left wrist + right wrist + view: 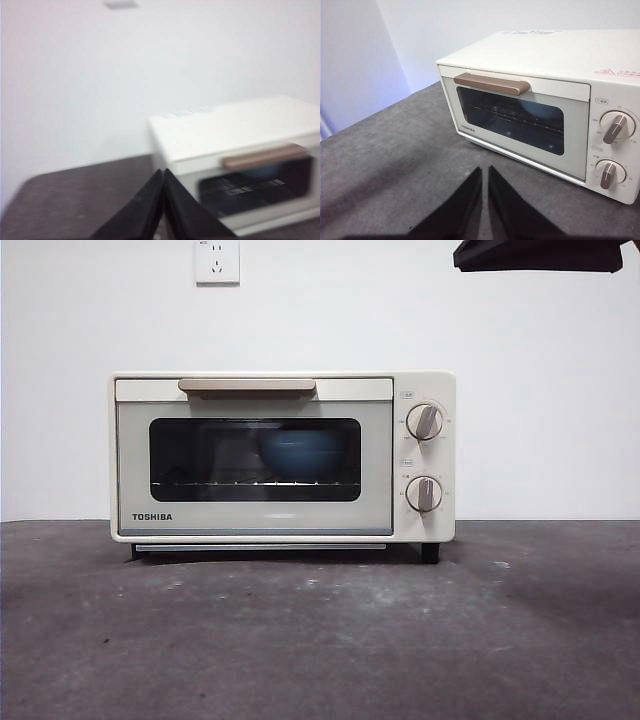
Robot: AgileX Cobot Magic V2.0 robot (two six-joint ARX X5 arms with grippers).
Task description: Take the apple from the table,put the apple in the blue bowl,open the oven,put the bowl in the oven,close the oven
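**Operator:** Report the near field first.

**Inspector:** The dark grey, matte, scuffed table [320,640] fills the foreground of the front view and bears faint pale marks. Both grippers are raised off it. In the left wrist view, the left gripper [163,172] shows its two black jaws pressed together to a point, with nothing between them. In the right wrist view, the right gripper [485,170] has its jaws nearly together, a narrow slit between the tips, and grasps nothing. A black tip [540,254] at the upper right corner of the front view belongs to one arm; which arm cannot be determined.

**Operator:** State the condition of the appliance.

**Inspector:** The cream-white boxy TOSHIBA toaster oven [282,522] stands on the table, beyond both grippers and apart from them. Its door is shut, flush with the front panel. The beige bar handle [247,386] lies across the top of the door. Two round knobs [424,422] sit one above the other at the panel's right.

**Operator:** Locate the task items.

**Inspector:** The round matte blue bowl [300,452] rests on the wire rack [250,483] inside the oven, visible through the dark glass window. The apple cannot be made out in any view.

**Operator:** Far field?

**Inspector:** A white wall with a white socket plate [217,261] stands behind the oven.
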